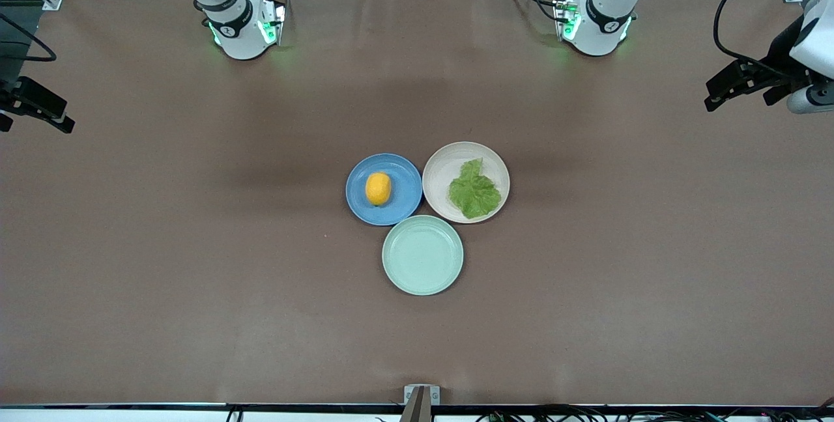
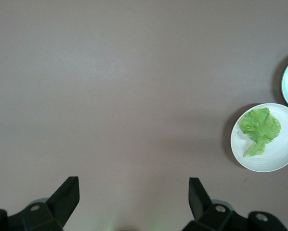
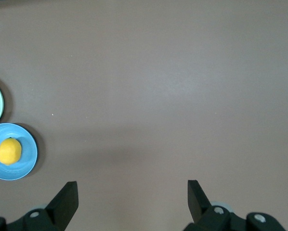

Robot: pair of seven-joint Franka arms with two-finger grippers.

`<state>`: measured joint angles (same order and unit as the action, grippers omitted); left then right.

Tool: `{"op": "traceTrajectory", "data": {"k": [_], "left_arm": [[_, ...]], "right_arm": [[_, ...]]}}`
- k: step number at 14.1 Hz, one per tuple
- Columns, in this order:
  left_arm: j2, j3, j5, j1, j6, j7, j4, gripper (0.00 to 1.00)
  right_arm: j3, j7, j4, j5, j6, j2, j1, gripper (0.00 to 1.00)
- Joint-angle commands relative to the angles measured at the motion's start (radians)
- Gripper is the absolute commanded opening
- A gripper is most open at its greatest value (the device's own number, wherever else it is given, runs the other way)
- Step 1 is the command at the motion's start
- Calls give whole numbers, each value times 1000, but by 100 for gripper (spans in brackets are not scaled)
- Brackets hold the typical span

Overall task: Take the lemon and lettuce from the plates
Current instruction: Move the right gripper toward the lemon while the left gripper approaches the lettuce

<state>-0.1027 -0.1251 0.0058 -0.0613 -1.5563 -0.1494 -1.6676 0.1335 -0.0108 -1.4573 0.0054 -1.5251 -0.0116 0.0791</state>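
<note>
Lemon sits near the middle of the blue plate, rim clear all round it. Lettuce lies flat on the cream plate, shifted toward that plate's left-arm side and its front-camera edge; bare plate shows on the side facing the blue one. The two plates sit side by side, rims touching or nearly so, I can't tell which. Blue is toward the right arm's end, cream toward the left arm's end. Mint green plate sits nearer the front camera, tucked against both; nothing on it.

All three are clustered mid-table. I see bare brown table all round the cluster, with wide open room toward either end and toward the bases.

Left gripper waits at the left arm's end of the table, well apart from the plates, over bare table. Left wrist view shows its fingers spread wide, nothing between them, lettuce off at the frame edge.

Right gripper waits at the right arm's end, also over bare table. Right wrist view shows its fingers spread wide and empty, lemon at the frame edge.
</note>
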Motion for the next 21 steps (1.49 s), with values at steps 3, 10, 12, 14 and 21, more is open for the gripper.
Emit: {"op": "traceTrajectory", "data": {"k": [3, 10, 12, 14, 21], "left_arm": [[83, -33, 8, 24, 6, -48, 14, 100], [164, -163, 23, 31, -309, -494, -187, 100], [213, -186, 23, 32, -384, -625, -219, 100], [276, -229, 22, 34, -415, -816, -221, 100], [458, -292, 22, 116, -588, -1440, -215, 100]], "right_arm": [[0, 14, 17, -9, 5, -7, 5, 100], [0, 29, 17, -2, 2, -48, 189, 100], [0, 29, 17, -5, -3, -88, 266, 100], [0, 29, 17, 8, -13, -117, 315, 100], [0, 154, 2, 39, -96, -276, 517, 100]]}}
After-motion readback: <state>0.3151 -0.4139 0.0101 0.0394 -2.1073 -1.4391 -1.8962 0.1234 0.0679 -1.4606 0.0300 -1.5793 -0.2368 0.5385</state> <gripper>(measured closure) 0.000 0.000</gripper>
